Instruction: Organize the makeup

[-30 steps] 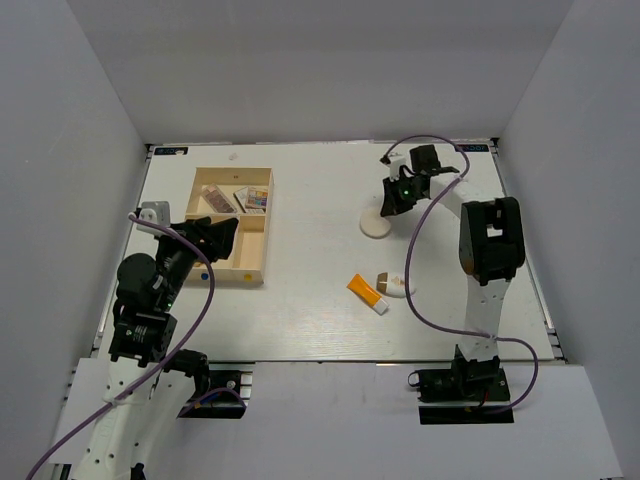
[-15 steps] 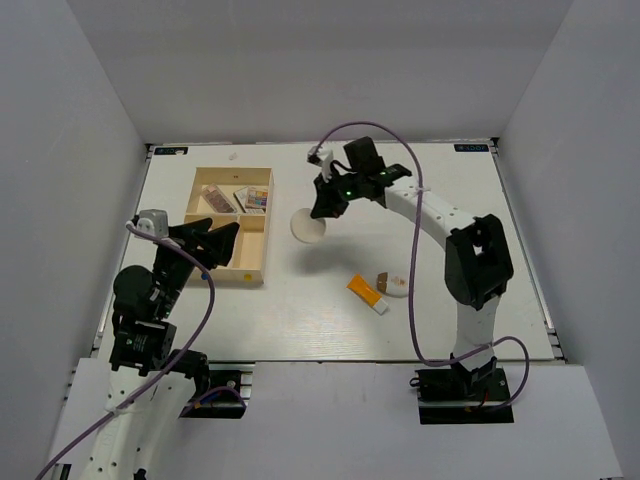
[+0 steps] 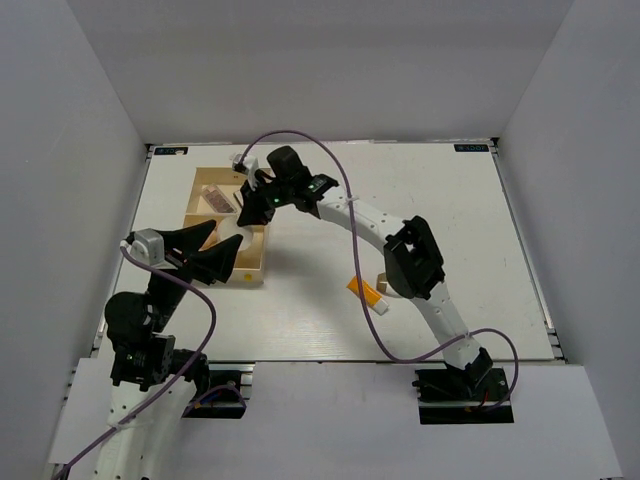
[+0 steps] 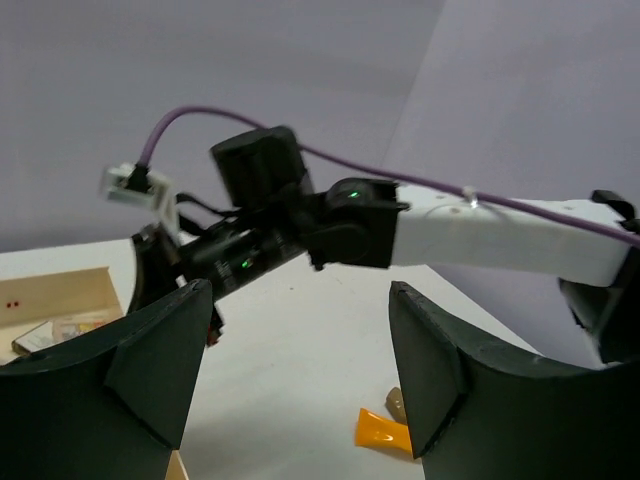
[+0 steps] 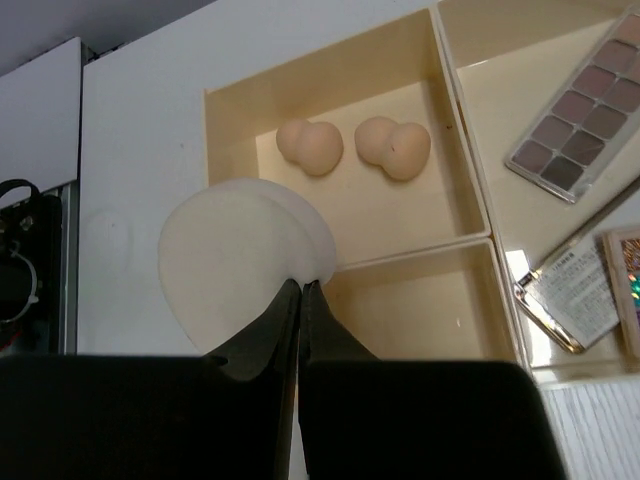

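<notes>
Now your right gripper (image 5: 302,285) is clamped shut on the edge of the round white disc (image 5: 235,260). It has carried the disc across the bench (image 3: 450,220). A second ago the disc was a little right of the middle of the bench under that gripper, and half a second ago it was past the middle. At this moment it hangs over the pale wooden compartment box (image 3: 205,175) on the left.

In your right wrist view the disc overlaps the near wall of the compartment holding two beige egg-shaped sponges (image 5: 310,145), which lie side by side. You cannot tell how high above the box it sits. The compartment beside that one has bare wood showing. The far section holds a flat rectangular eyeshadow palette (image 5: 580,120) and a silvery packet (image 5: 565,295).

Your left gripper (image 4: 298,295) stands open and holds nothing. Over the last second it has drawn back from the near edge of the box toward you and lifted, and its fingers now frame the right arm reaching past.

The orange tube with white cap (image 3: 362,290) lies where it did before, near the middle of the bench, well apart from the box. The pale item that lay just right of it is now mostly covered by the right forearm in the top view. Your left wrist view shows only a beige bit (image 4: 397,402) just beyond the tube.
</notes>
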Motion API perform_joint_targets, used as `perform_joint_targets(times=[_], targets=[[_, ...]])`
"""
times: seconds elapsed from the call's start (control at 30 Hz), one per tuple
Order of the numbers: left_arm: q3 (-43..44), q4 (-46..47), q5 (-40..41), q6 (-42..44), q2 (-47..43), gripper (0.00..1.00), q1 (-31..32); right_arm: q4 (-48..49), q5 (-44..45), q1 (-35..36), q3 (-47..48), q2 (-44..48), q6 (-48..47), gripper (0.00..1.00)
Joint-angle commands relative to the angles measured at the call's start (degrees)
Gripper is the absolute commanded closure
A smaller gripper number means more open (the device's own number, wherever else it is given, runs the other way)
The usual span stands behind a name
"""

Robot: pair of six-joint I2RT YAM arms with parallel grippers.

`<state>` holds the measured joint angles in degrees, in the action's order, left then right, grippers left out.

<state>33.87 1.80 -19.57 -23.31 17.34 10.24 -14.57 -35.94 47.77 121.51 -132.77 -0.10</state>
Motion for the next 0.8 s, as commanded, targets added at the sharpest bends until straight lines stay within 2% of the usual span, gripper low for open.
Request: perform_joint_targets(times=[0.0, 0.23, 0.5, 0.53, 0.57, 0.67, 0.77], targets=[[-0.9, 3.5, -3.2, 0.8, -1.0, 0.19, -0.3, 4.2, 0.0, 1.6, 6.2, -3.0, 1.9, 1.00], [-1.0, 3.6, -3.8, 0.8, -0.5, 0.19, -0.8, 6.6, -0.2, 3.4, 13.1, -9.2, 2.5, 1.00], [-1.0, 3.6, -3.9, 0.8, -0.2, 0.19, -1.5, 9.6, 6.6, 4.9, 19.2, -15.1, 0.5, 0.98], [-1.1, 3.6, -3.9, 0.8, -0.2, 0.19, -2.0, 9.9, 7.5, 4.9, 19.7, -15.8, 0.5, 0.94], [-1.1, 3.6, -3.9, 0.7, -0.2, 0.19, -2.0, 10.0, 8.2, 5.0, 20.3, -16.3, 0.4, 0.82], [-1.1, 3.6, -4.0, 0.6, -0.2, 0.19, -2.0, 10.0, 11.1, 5.6, 22.0, -18.2, 0.4, 0.61], [-1.1, 3.7, -4.1, 0.5, 0.0, 0.19, -2.0, 9.4, 12.4, 5.7, 22.9, -18.9, 0.4, 0.43]])
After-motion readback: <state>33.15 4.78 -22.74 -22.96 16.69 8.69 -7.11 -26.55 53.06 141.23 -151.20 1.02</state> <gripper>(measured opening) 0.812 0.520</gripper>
